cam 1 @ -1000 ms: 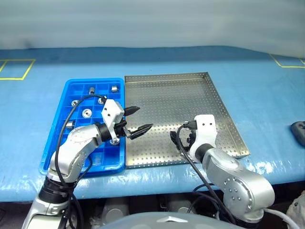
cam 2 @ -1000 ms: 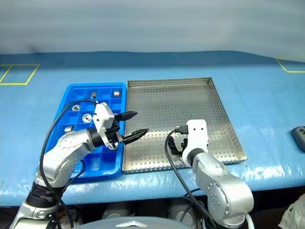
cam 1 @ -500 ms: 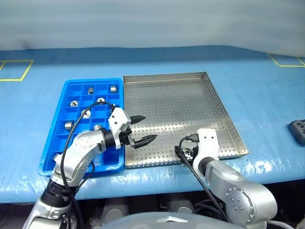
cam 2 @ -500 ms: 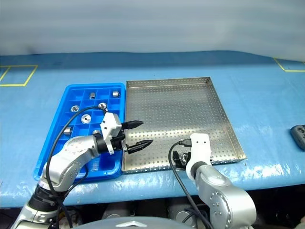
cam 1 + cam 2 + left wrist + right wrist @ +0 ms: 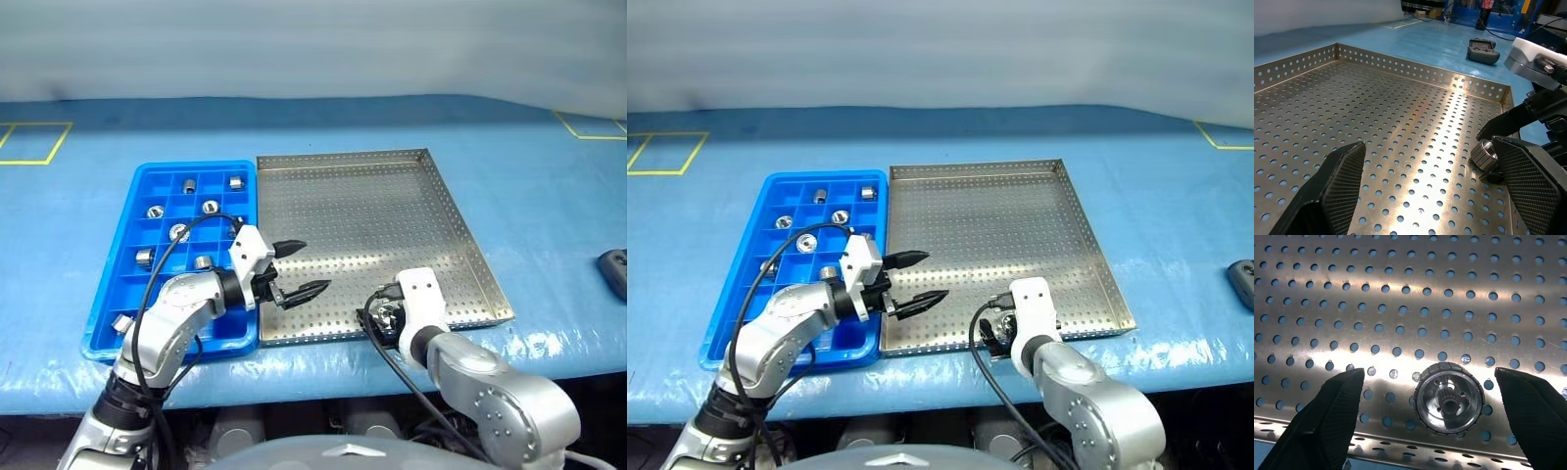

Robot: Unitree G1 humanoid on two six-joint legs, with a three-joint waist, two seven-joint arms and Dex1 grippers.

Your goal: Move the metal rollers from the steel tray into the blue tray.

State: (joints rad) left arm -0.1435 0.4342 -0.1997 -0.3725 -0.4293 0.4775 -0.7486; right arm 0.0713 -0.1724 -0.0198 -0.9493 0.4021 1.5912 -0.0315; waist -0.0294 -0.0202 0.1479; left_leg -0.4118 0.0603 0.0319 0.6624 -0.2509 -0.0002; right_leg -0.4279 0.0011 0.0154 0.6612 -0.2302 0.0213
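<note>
One metal roller [image 5: 1449, 397] lies on the steel tray [image 5: 372, 215] close to its near rim. My right gripper [image 5: 1428, 377] hangs open right over it, one finger on each side, not touching. My left gripper [image 5: 310, 266] is open and empty above the near left part of the steel tray, pointing across it toward that roller [image 5: 1484, 152]. The blue tray [image 5: 132, 294] lies against the steel tray's left side, with several rollers [image 5: 178, 232] in its compartments.
A black handheld device [image 5: 615, 269] rests on the blue tabletop at the far right. Yellow tape marks [image 5: 29, 142] sit at the far corners. The steel tray's near rim lies close to the table's front edge.
My right gripper has sunk and drawn back toward the steel tray's near rim, over the roller. The left gripper drifted slightly right and down. Both stayed open.
</note>
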